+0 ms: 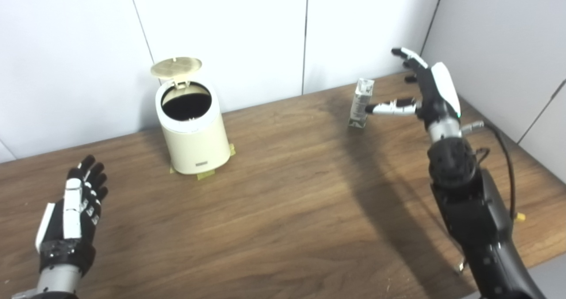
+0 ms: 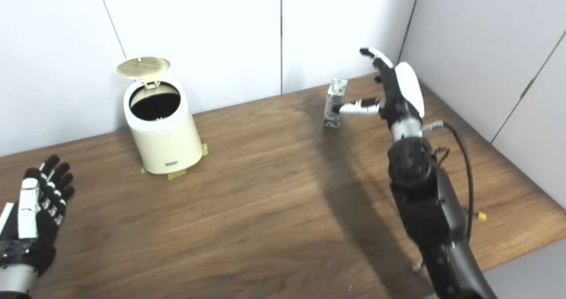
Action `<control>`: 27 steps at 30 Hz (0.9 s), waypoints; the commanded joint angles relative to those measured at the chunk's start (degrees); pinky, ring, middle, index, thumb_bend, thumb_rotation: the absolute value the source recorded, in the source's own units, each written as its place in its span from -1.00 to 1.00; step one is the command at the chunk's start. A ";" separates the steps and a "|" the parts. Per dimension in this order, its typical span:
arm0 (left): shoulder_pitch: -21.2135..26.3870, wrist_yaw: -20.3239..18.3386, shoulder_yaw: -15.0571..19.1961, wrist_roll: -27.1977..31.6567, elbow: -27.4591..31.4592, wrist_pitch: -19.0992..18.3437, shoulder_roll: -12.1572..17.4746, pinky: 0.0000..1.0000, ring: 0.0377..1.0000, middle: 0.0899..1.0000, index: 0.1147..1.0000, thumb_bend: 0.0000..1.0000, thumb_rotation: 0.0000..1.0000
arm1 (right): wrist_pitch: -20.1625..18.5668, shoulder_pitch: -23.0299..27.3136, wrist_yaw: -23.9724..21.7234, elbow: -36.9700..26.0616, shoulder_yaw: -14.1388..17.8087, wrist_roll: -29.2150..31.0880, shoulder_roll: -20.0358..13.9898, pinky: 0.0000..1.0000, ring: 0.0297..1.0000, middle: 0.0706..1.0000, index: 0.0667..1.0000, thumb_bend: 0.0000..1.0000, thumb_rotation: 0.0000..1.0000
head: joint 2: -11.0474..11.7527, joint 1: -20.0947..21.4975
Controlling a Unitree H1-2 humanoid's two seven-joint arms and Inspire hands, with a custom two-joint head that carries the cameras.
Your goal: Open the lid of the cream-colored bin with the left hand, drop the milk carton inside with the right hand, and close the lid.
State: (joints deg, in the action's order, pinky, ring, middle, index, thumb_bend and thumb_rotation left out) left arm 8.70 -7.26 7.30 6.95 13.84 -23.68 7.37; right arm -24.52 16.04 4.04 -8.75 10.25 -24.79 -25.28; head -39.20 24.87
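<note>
Bin [image 1: 193, 131] lid [image 1: 176, 67] up, near back wall; carton [image 1: 361, 103] upright at far edge of surface [image 1: 287, 201]; right hand [image 1: 426, 91] spread, thumb at carton; left hand [image 1: 79, 201] spread, near front-left edge; wide bare middle between

On the table [image 1: 287, 193], the bin [image 1: 192, 126] stands back left, its lid [image 1: 176, 67] raised behind it. The carton [image 1: 361, 103] stands back right, well apart.

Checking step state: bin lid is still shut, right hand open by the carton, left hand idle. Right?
Not quite: the lid is up, and the bin shows its dark inside in both eye views. The right hand is open by the carton; the left hand is idle.
</note>
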 commanded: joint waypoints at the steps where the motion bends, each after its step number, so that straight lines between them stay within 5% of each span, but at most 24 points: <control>1: 2.27 0.27 -0.08 0.23 1.90 0.44 0.94 1.00 0.97 0.93 0.96 -0.04 1.00 | 0.70 3.14 -0.25 1.30 -0.32 -0.78 -2.37 0.50 0.74 0.80 0.75 0.78 -0.85 | -0.05 -0.07; 16: 2.55 -1.03 -1.78 0.04 3.67 -2.13 4.55 1.00 1.00 0.96 1.00 -0.24 0.99 | 2.64 14.62 -0.70 21.30 -6.61 -1.83 -5.52 0.39 0.66 0.74 0.69 0.90 -0.88 | -0.03 -0.13; 21: 2.41 -0.91 -2.10 -0.52 3.98 -2.19 5.09 1.00 0.99 0.95 1.00 -0.27 0.98 | 2.19 15.70 -0.34 23.47 -7.85 -2.37 -5.49 0.42 0.69 0.77 0.69 0.89 -0.85 | -0.12 0.14; 27: 2.15 -1.61 -2.19 -0.14 4.12 -1.94 5.34 1.00 1.00 0.96 1.00 -0.27 0.95 | 6.04 16.65 1.77 28.11 -8.98 -2.31 -5.58 0.48 0.71 0.76 0.71 0.91 -0.87 | -0.26 0.10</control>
State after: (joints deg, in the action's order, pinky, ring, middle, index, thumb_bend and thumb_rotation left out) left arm 8.98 -8.90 5.11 6.56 16.06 -26.32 11.71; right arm -21.41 29.08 3.92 20.23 1.09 -26.47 -28.74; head -39.37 24.96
